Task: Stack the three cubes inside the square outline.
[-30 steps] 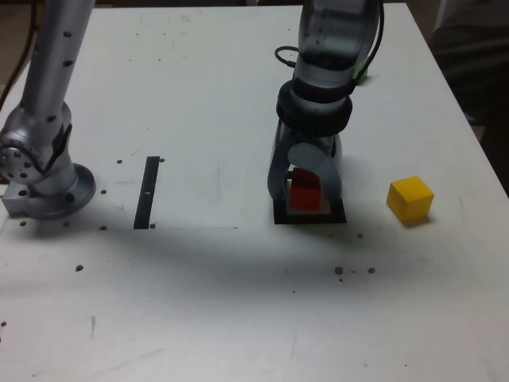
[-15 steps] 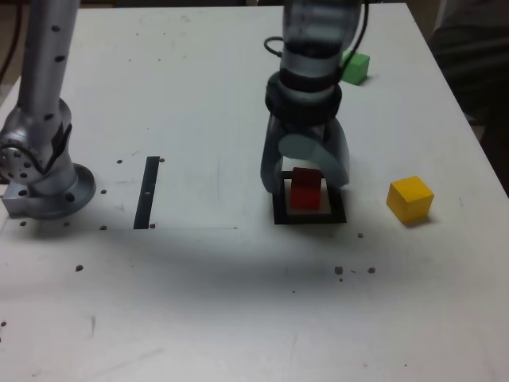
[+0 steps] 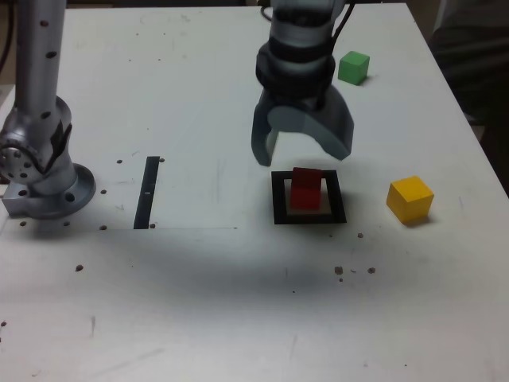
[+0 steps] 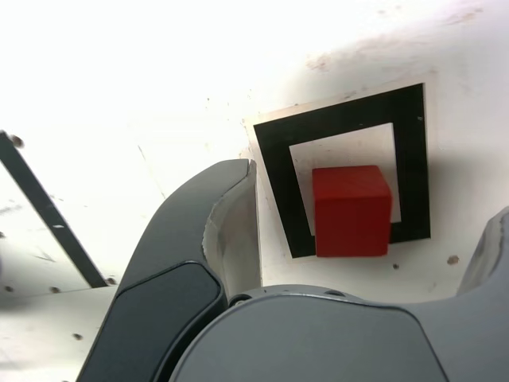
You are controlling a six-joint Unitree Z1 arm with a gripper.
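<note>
My end effector (image 3: 301,155) hangs above the desk (image 3: 215,302) with its jaws spread wide apart, and nothing is held between them. In the exterior view it appears just above the square outline (image 3: 280,199), the thick black frame with a white centre. The red cube (image 3: 306,191) sits inside that outline; from my wrist I see it (image 4: 352,219) within the frame, a face toward me hiding part of the black border, so I cannot tell exactly how it lies against the border. No other cube is on top of it. The yellow cube (image 3: 410,200) rests by itself on the desk, off to the exterior view's right of the outline, turned so that one of its corners points toward that camera. The green cube (image 3: 354,68) is farther back on the desk, near its far edge, also well apart from the outline. A straight black strip (image 3: 147,192) lies to the exterior view's left of the frame, and beyond it, at that side, stands my grey base (image 3: 49,179). Small dark spots (image 3: 339,270) are scattered over the white surface around me.
</note>
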